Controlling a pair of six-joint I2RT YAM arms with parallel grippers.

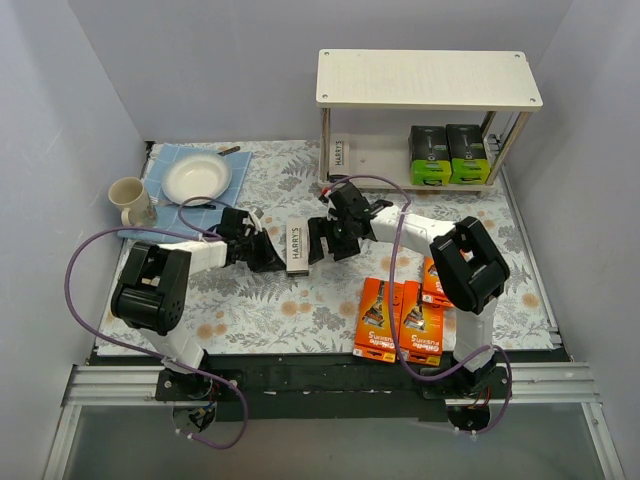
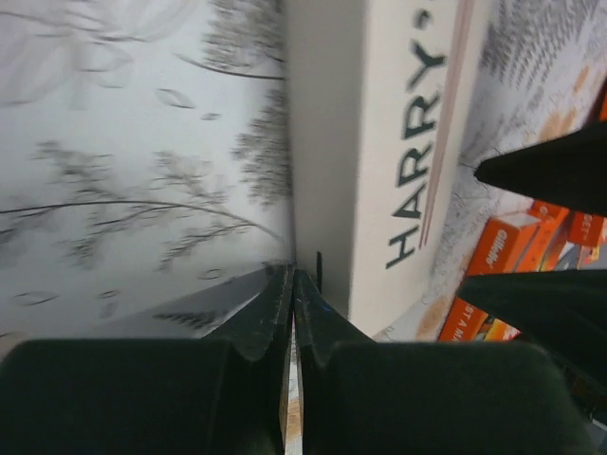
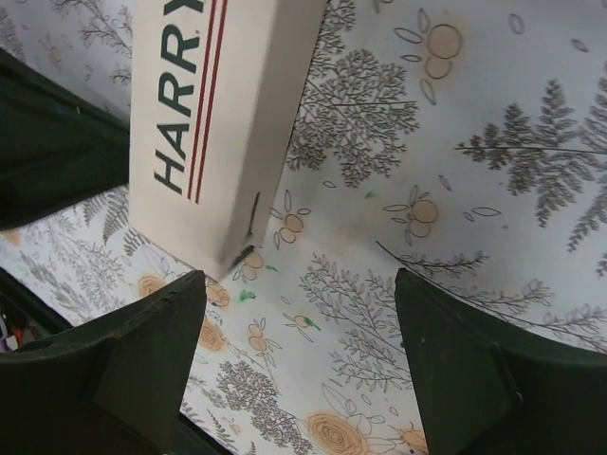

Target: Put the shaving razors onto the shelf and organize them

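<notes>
White Harry's box (image 1: 297,245) between pinched left hand (image 2: 292,282), spread right hand (image 3: 299,289).

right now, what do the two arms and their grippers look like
The left arm and right arm have chunky black joint housings joined by white links. A thin purple cable loops from each base. The left gripper and right gripper are black with matte wedge-shaped fingers.

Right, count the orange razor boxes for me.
3 flat bright orange cardboard razor boxes, all on the floral tablecloth at near right: one, another beside it, and a third behind them, partly covered by the black right arm. More may hide under that arm.
</notes>
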